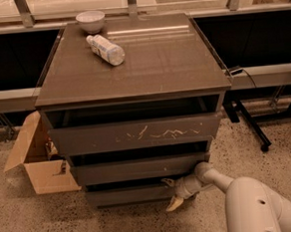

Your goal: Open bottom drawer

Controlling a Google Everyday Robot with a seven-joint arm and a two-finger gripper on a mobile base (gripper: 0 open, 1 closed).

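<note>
The bottom drawer (126, 194) is the lowest, narrowest front of the dark grey-brown cabinet (132, 69), plain and without a handle. It sits under the middle drawer (139, 168) and the white-scratched top drawer (137, 134). My gripper (171, 192) is at the right end of the bottom drawer's front, reaching in from the lower right on the pale arm (251, 205). Its fingers are spread. The upper finger is at the gap above the drawer front and the lower fingertip (174, 204) is in front of the drawer's lower part.
A white bowl (90, 20) and a plastic bottle (106, 49) lying on its side are on the cabinet top. An open cardboard box (39, 165) stands on the floor at the left. A black stand's leg (251, 128) is at the right. A rail and windows run behind.
</note>
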